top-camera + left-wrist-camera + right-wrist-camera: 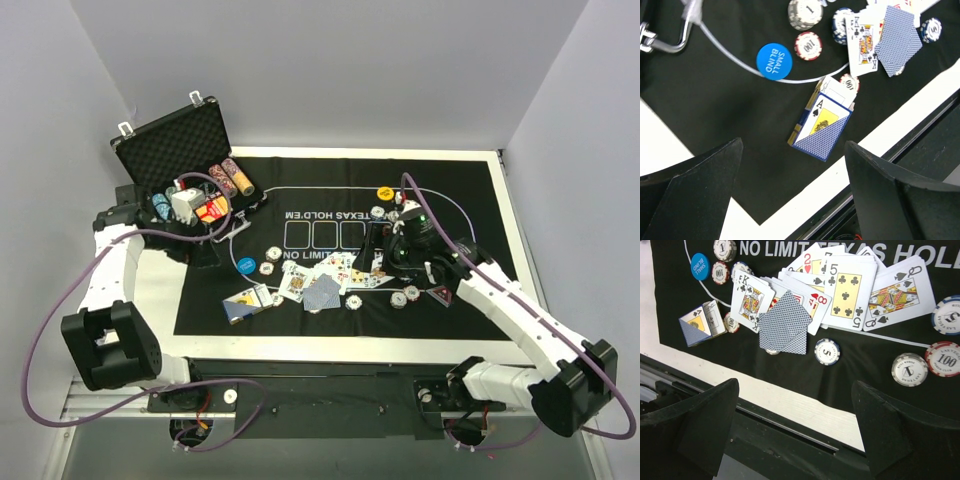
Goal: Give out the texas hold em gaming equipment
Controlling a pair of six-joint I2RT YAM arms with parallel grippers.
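Black fingers on my left gripper [792, 147] and right gripper [795, 387] stand apart, empty, held wide above the mat [715, 115], I judge to straddle a pick. Just beyond lies the boxed deck [822, 127], then fanned cards [845, 285] and loose chips [827, 351]; farthest, the case [185, 140] holds undistributed chip stacks [225, 180].

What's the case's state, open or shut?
Open. The case has its lid raised, foam lining showing, with chip stacks visible inside.

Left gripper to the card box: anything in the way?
Nothing visible. The card box shows unobstructed between the open left gripper fingers, on bare felt mat. One 100 chip sits against its far corner.
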